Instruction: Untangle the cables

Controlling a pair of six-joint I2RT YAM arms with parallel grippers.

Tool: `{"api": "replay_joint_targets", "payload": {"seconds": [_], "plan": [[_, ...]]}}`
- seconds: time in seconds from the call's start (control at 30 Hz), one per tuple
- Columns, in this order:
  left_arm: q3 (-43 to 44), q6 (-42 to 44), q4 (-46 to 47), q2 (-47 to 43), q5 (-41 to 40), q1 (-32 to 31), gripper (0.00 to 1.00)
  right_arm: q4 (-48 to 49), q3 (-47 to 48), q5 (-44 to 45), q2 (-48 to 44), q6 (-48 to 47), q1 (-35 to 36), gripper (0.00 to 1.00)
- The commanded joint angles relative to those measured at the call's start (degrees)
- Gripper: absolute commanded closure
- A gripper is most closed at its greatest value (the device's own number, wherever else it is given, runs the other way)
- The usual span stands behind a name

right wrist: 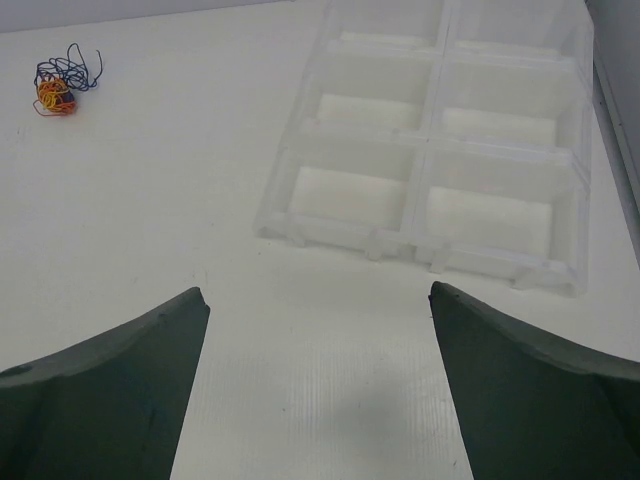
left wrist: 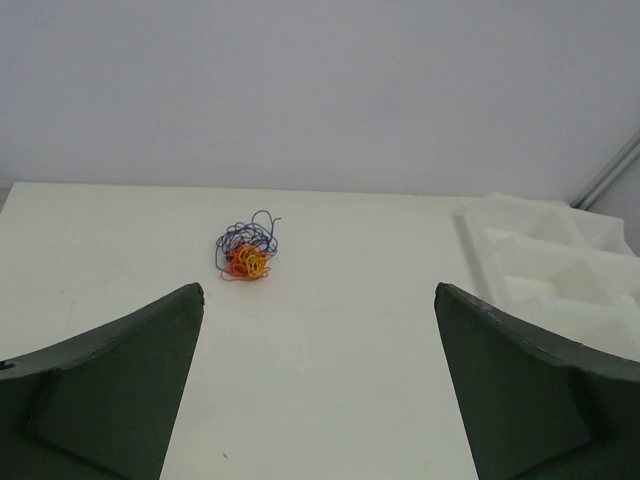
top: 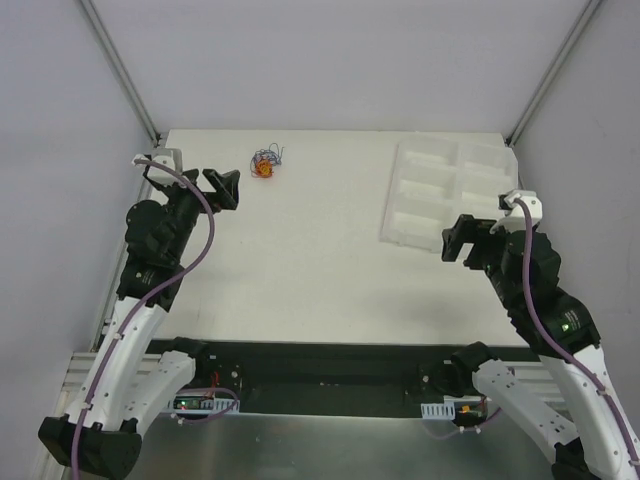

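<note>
The cables (top: pixel 266 163) are a tiny knot of orange, red, yellow and purple-blue wires lying on the white table near its far edge, left of centre. They also show in the left wrist view (left wrist: pixel 246 251) and at the top left of the right wrist view (right wrist: pixel 61 83). My left gripper (top: pixel 226 189) is open and empty, hovering a short way to the near left of the knot. My right gripper (top: pixel 457 240) is open and empty on the right side, just in front of the tray, far from the knot.
A white compartmented plastic tray (top: pixel 447 185) lies at the far right of the table; it also shows in the right wrist view (right wrist: pixel 440 130) and the left wrist view (left wrist: pixel 550 265). Grey walls and metal posts close in the table.
</note>
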Motion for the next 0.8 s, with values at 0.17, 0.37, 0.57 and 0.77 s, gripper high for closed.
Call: {"api": "replay_joint_targets", "payload": {"seconds": [0.17, 0.37, 0.57, 0.77], "plan": [[9.23, -3.71, -12.54, 16.14, -2.71, 0.47, 0.01, 2.06, 5.54, -8.02, 7.58, 4.48, 0.24, 0.04], [14.62, -16.09, -18.29, 30.74, 13.64, 4.33, 0.03, 9.02, 6.14, -20.42, 11.18, 7.82, 0.42, 0.04], [12.67, -38.06, -6.69, 47.69, 32.63, 14.88, 0.16, 7.7, 5.19, -25.34, 9.08, 9.14, 0.95, 0.04], [19.08, -48.26, 1.64, 60.62, 30.19, 14.98, 0.07, 5.77, -1.05, -19.48, -1.1, 8.44, 0.95, 0.04]]}}
